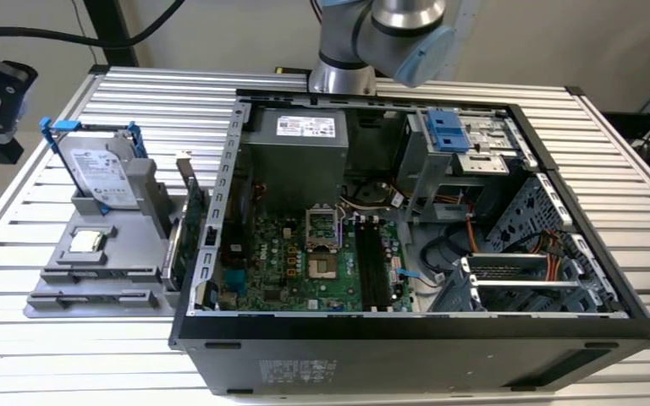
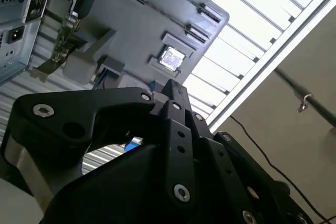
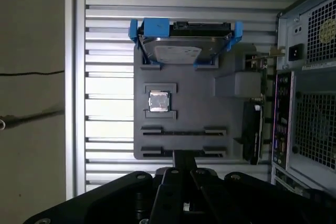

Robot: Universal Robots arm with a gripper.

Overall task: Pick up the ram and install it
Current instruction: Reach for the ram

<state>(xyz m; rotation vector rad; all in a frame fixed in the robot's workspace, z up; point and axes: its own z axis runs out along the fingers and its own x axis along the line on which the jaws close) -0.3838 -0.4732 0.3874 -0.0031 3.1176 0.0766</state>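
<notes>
Setting: a slatted aluminium tabletop [image 1: 65, 355] carries an open computer case [image 1: 415, 347]. A grey parts tray [image 1: 48, 300] lies just beside the case's side wall.
Tray contents: a hard drive [image 1: 99, 173] in blue rails stands at one end of the tray. A processor chip [image 1: 85, 241] sits near the tray's middle. A green expansion card [image 1: 197, 224] stands on edge along the tray's case-side edge.
Ram: I take the ram [image 1: 172, 254] to be in the long, narrow holders at the tray's end opposite the drive. It is seen edge-on, so this is not certain.
Long axis: it runs across the tray, roughly square to the card. I cannot tell which long edge carries the contacts.
Fingers: the gripper [image 3: 184, 156] hangs well apart from the tray. Its fingers look drawn together, with nothing between them.
Step in hand: this looks like the approach to the pick-up, with the ram untouched.
Doing it well: open the fingers across the stick's flat faces and line them up with its long axis. Take it near mid-length, keep clear of the neighbouring card, and lift it straight out without twisting.
</notes>
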